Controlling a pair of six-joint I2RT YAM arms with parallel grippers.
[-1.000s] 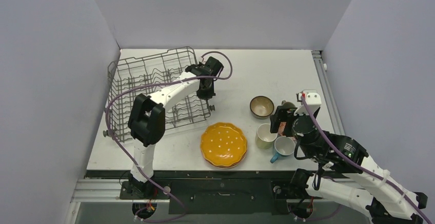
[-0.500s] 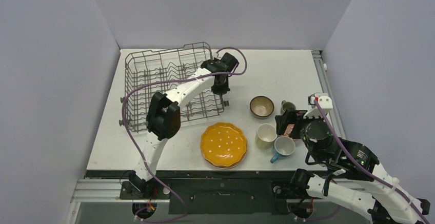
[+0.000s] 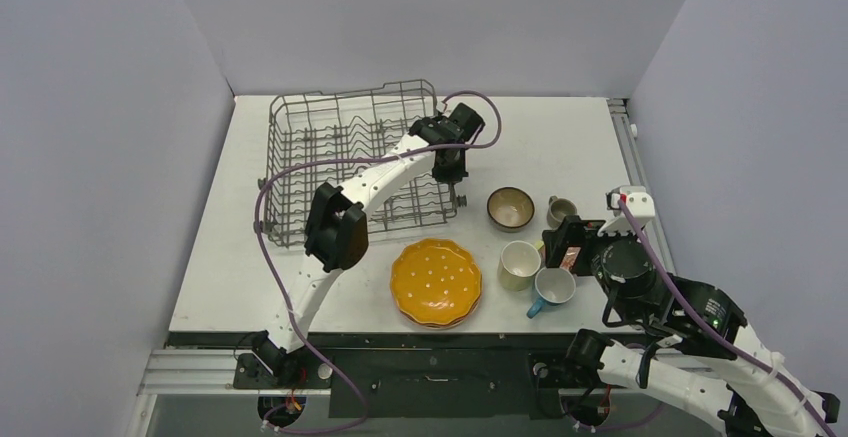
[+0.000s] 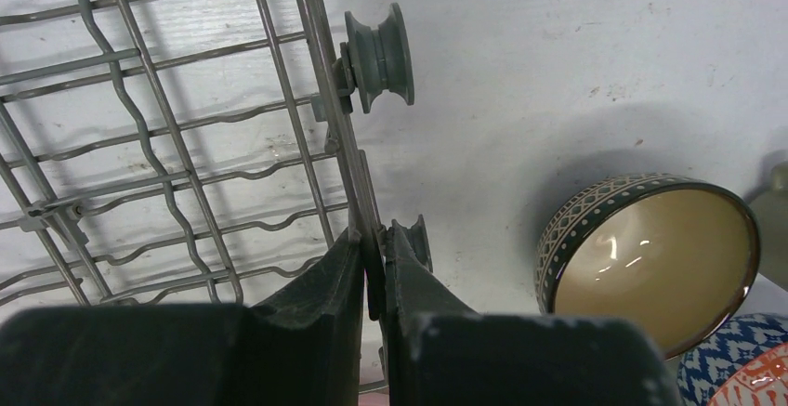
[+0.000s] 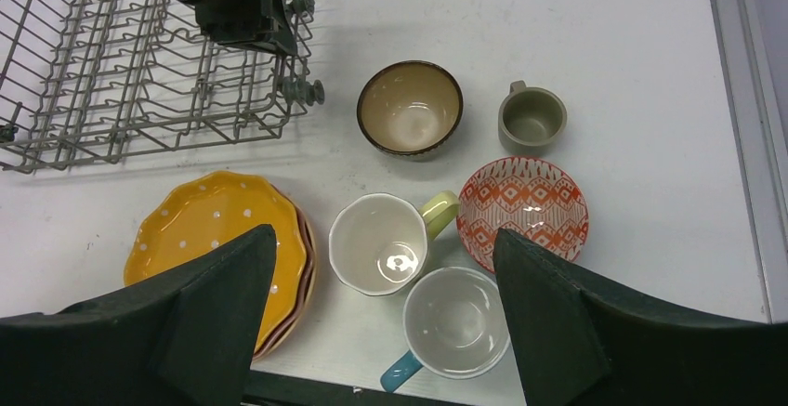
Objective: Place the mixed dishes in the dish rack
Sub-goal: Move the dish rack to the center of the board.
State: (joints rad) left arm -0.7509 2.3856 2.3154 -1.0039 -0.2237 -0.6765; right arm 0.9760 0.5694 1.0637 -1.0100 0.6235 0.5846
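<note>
The dish rack (image 3: pixel 345 157) is a grey wire basket at the back left. My left gripper (image 4: pixel 374 255) is shut on the top wire of its right wall, near a small wheel (image 4: pixel 376 45). The top view shows the left gripper (image 3: pixel 457 193) at the rack's near-right corner. A stack of scalloped plates (image 3: pixel 436 280), orange on top, lies in front. The dark brown bowl (image 5: pixel 410 109), grey mug (image 5: pixel 531 118), patterned bowl (image 5: pixel 523 211), pale-yellow mug (image 5: pixel 379 243) and blue mug (image 5: pixel 455 322) cluster at the right. My right gripper (image 5: pixel 383 237) hangs open above the mugs, holding nothing.
The table's right edge rail (image 3: pixel 640 187) runs close to the grey mug. Walls enclose the table on the left, back and right. The left arm's cable (image 3: pixel 275 182) loops over the rack.
The left arm has dragged the rack to the right and turned it square to the table. The right arm has stayed nearly in place, jaws still open.
</note>
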